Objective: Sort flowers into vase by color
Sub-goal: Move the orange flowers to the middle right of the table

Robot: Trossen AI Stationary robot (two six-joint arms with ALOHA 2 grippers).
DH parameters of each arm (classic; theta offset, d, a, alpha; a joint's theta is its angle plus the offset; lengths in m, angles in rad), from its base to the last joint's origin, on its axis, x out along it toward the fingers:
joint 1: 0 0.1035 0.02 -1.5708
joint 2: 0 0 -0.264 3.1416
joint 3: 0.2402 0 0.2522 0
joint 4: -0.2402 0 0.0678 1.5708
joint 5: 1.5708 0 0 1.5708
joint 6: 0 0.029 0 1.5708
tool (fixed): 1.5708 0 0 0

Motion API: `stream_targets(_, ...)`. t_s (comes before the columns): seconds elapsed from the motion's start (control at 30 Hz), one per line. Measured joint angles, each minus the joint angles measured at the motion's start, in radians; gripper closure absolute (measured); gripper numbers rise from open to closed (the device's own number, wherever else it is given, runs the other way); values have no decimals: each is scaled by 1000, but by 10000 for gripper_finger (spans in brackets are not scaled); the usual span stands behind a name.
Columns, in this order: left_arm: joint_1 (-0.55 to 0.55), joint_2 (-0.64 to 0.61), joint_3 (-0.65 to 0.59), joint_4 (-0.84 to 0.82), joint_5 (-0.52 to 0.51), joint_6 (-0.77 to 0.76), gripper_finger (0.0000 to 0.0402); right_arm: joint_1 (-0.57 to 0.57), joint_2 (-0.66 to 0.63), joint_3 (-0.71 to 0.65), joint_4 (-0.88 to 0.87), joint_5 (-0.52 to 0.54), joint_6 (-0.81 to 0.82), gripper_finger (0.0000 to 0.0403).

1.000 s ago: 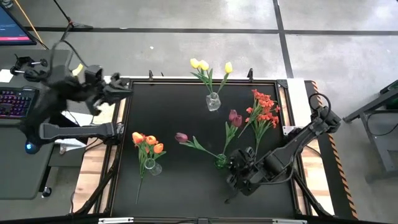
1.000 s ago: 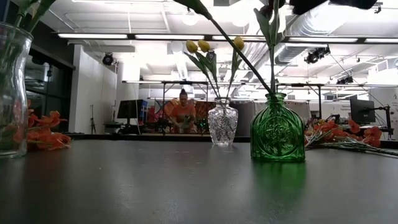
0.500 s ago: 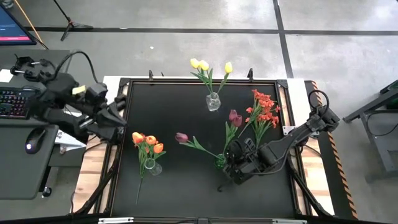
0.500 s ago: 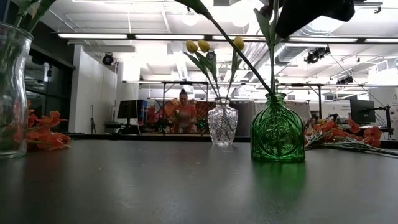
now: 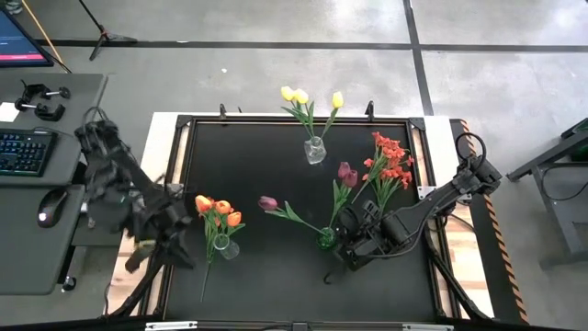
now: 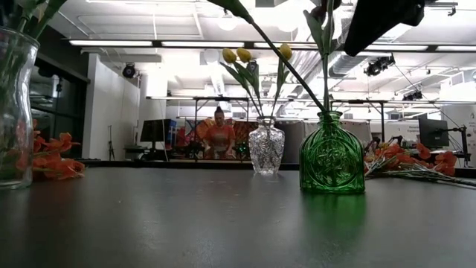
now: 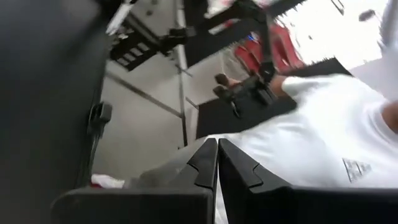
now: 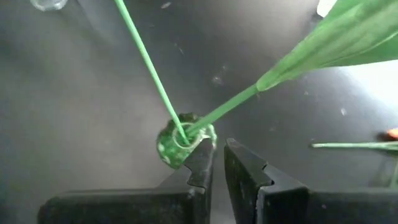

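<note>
Three maroon tulips (image 5: 346,173) stand in the green vase (image 5: 326,239) near the table's (image 5: 276,138) middle in the high view, the right gripper (image 5: 347,250) just beside the vase. Yellow tulips (image 5: 299,96) fill a clear vase (image 5: 315,150) near the far edge, orange tulips (image 5: 219,210) another vase (image 5: 225,245) by the left edge, and a red bunch (image 5: 390,161) lies loose by the right edge. The left gripper (image 5: 147,253) hangs off the table's left edge.

The low view shows the green vase (image 6: 332,155) upright, stems leaning out of its neck.

The left wrist view shows the left gripper (image 7: 217,163) pressed together, empty, with a person's white shirt (image 7: 323,137) beyond.

The right wrist view shows the right gripper (image 8: 219,163) nearly together, pinching nothing, above the green vase (image 8: 180,140).

Judging from this, the maroon stems are seated; the sound course is lifting the right arm straight up, clear of the stems so the light vase is not tipped, then going for the red bunch.
</note>
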Motion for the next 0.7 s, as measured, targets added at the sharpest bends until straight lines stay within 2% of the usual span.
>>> stream_targets(0.13, -205, 32, 1, -93, -268, -252, 401, -6, 0, 0, -6, 0, -97, 375)
stream_targets(0.2, -292, 50, 2, -231, -373, -425, 401, -9, 0, 0, -6, 1, -115, 375)
stream_targets(0.27, -354, 74, 1, -396, -416, -624, 401, -13, 0, 0, -6, 3, -119, 375)
stream_targets(0.37, -397, 120, 1, -609, -362, -893, 401, -9, 0, 0, -5, 3, -106, 375)
stream_targets(0.5, -400, 198, -9, -734, -99, -1070, 401, 12, 0, 0, -5, 7, -78, 375)
stream_targets(0.57, -399, 220, -43, -698, -55, -1099, 401, 19, 0, 0, -3, 10, -66, 375)
stream_targets(0.7, -364, 244, -151, -544, -43, -1101, 401, 23, 1, 0, -3, 26, -43, 375)
